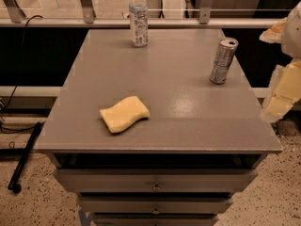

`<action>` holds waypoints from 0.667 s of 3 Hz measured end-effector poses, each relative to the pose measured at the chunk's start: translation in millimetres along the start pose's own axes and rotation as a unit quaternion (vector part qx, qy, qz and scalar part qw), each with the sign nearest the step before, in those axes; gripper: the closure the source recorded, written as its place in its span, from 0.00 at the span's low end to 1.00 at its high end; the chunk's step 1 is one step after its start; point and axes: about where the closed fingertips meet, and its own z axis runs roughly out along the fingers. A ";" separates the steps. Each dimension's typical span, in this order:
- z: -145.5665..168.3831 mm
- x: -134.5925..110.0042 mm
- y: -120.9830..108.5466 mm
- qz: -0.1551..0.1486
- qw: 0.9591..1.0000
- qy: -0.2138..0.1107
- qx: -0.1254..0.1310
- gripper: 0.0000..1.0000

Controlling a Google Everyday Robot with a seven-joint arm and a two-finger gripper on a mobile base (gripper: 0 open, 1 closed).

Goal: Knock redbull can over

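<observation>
The redbull can (224, 60) is slim and silver with blue patches. It stands upright near the right edge of the grey table (160, 117). My gripper (281, 81) shows as pale, cream-coloured parts at the right edge of the view. It is beyond the table's right side, to the right of the can and a little nearer the camera. It does not touch the can.
A clear plastic water bottle (138, 18) with a white cap stands at the table's back middle. A yellow sponge (123, 113) lies front left of centre. Drawers (155, 185) sit below the tabletop. A black pole (26, 157) and cables lie on the floor at left.
</observation>
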 end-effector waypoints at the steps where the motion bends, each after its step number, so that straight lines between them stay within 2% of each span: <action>1: 0.0 0.0 0.0 0.000 1.000 0.000 0.000 0.00; 2: 7.0 12.4 -11.4 0.018 1.000 -0.016 0.009 0.00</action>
